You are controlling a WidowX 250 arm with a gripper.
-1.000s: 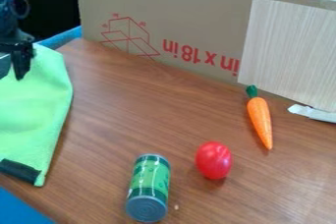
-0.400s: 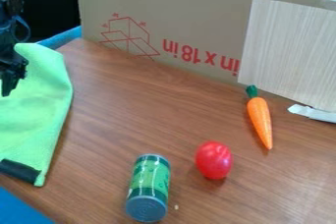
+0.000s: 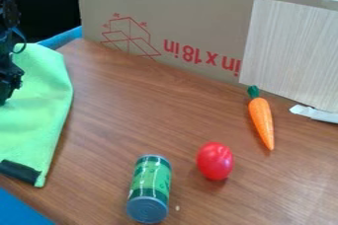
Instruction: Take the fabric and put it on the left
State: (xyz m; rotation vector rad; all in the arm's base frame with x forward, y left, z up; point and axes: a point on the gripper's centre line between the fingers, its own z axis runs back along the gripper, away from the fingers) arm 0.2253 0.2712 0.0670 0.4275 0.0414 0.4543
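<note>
The black gripper is at the left edge of the camera view, over the upper part of the fabric and partly cut off by the edge. The bright green fabric lies along the left side of the wooden table and runs out of view on the left. A black patch marks its lower corner. Whether the gripper touches the cloth cannot be told.
A green can lies near the front, with a red tomato-like toy to its right. Farther right is an orange carrot. A cardboard panel borders the table's back, beside a pale wood-grain board.
The gripper has moved down and slightly left over the fabric, partly leaving the view. The visible part of the fabric and the other objects have kept their places.
</note>
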